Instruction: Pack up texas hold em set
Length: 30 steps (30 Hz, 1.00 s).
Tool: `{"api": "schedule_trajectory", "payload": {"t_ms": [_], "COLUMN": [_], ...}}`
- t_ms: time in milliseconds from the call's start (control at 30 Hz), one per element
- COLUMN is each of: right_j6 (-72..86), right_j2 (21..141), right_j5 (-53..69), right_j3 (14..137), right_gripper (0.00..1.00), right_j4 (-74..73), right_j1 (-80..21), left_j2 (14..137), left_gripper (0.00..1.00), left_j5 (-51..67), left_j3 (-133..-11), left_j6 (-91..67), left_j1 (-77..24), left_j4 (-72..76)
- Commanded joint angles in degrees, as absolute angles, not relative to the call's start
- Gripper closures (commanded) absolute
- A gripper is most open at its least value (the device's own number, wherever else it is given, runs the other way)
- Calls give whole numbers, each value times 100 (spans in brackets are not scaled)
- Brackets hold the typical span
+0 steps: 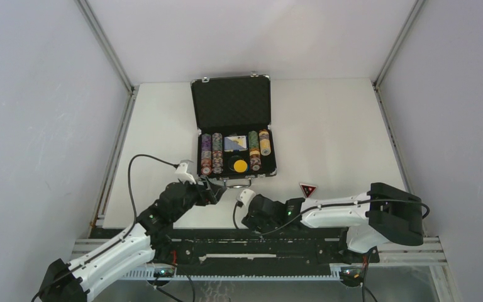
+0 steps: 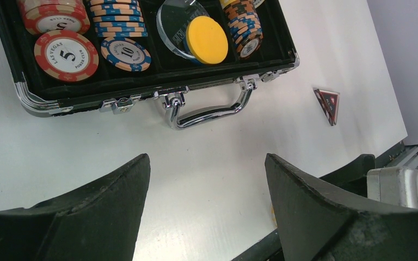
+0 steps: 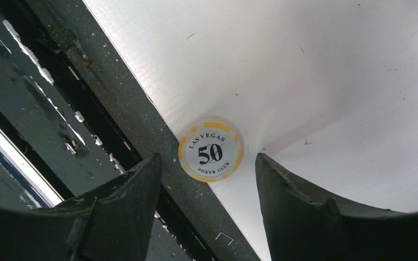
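The black briefcase point(image 1: 230, 104) stands open at the table's middle, lid upright. Its tray holds poker chip stacks point(image 1: 212, 153), a card deck point(image 1: 234, 143) and a yellow button point(image 1: 240, 165). The left wrist view shows the metal handle point(image 2: 209, 111), a red "5" chip point(image 2: 65, 54), a blue "10" chip point(image 2: 125, 53) and the yellow button point(image 2: 207, 39). The red-black triangle token point(image 1: 307, 189) lies on the table right of the case. My left gripper point(image 2: 207, 160) is open and empty just in front of the handle. My right gripper point(image 3: 208, 162) is open above a white-yellow "50" chip point(image 3: 210, 151) lying at the table's near edge.
The black rail point(image 3: 141, 125) of the arm mount runs along the table's near edge, right beside the 50 chip. Grey walls and aluminium posts point(image 1: 107, 44) enclose the table on three sides. The right arm point(image 1: 333, 214) lies along the near edge.
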State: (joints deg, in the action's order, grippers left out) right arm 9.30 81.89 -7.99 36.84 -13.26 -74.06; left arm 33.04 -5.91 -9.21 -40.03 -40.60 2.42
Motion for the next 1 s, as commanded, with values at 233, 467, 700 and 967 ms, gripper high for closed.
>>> {"api": "schedule_trajectory", "payload": {"t_ms": [233,467,700,967], "right_j6": [1113,1238,1365,1508], "right_j2": [8341,8514,8573,8537], "right_j5": [-1104,-1311,-1406,-1478], "right_j3": [3889,3955,3955,3956], "right_gripper": [34,37,38,41], "right_j4": [-1350,-1403,-1463,-1556], "right_j1": [-7570,-7667,-7749,-7843], "left_j2": [3330,3350,3368,3380], "left_gripper": [18,18,18,18], "left_j5": [-654,-661,-642,-624], "left_j3": [-879,-896,-879,-887], "left_j6": [-3885,-3885,-3885,-3885], "left_j1": [-4078,-4078,-4079,-4079], "left_j4": [483,501,519,543]}}
